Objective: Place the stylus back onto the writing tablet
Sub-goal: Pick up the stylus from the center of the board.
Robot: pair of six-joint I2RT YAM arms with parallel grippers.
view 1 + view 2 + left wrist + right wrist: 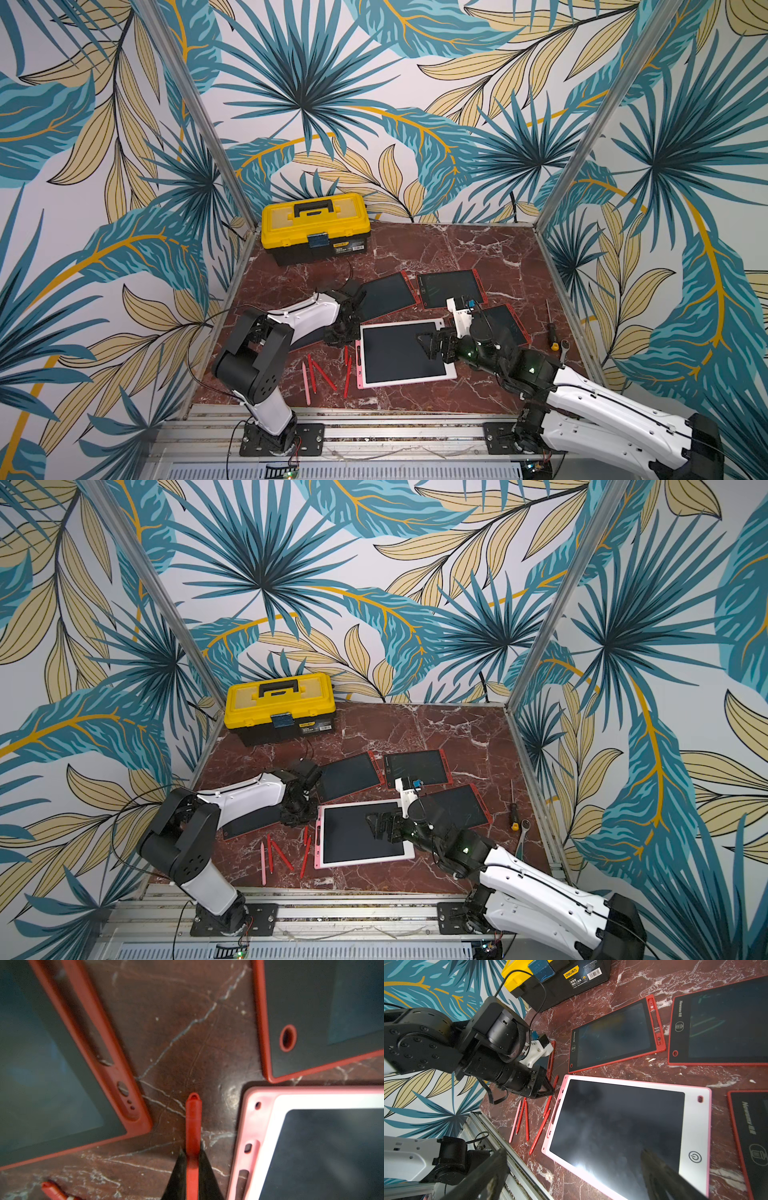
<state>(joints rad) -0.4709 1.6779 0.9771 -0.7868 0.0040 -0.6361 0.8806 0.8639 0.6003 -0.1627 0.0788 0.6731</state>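
My left gripper (192,1152) is shut on a red stylus (193,1122), whose capped end sticks out past the fingertips just over the marble. It sits between a red-framed writing tablet (133,1118) with an empty side slot and a pink-and-white tablet (259,1126). In both top views the left gripper (344,341) (300,818) is low at the pink tablet's (386,365) far left corner. My right gripper (575,1178) hovers open over that tablet's dark screen (623,1122), holding nothing.
Several loose styluses (324,374) lie left of the pink tablet. More red tablets (384,295) (451,289) (509,322) lie behind it. A yellow toolbox (316,226) stands at the back left. A screwdriver (552,328) and wrench (563,351) lie by the right wall.
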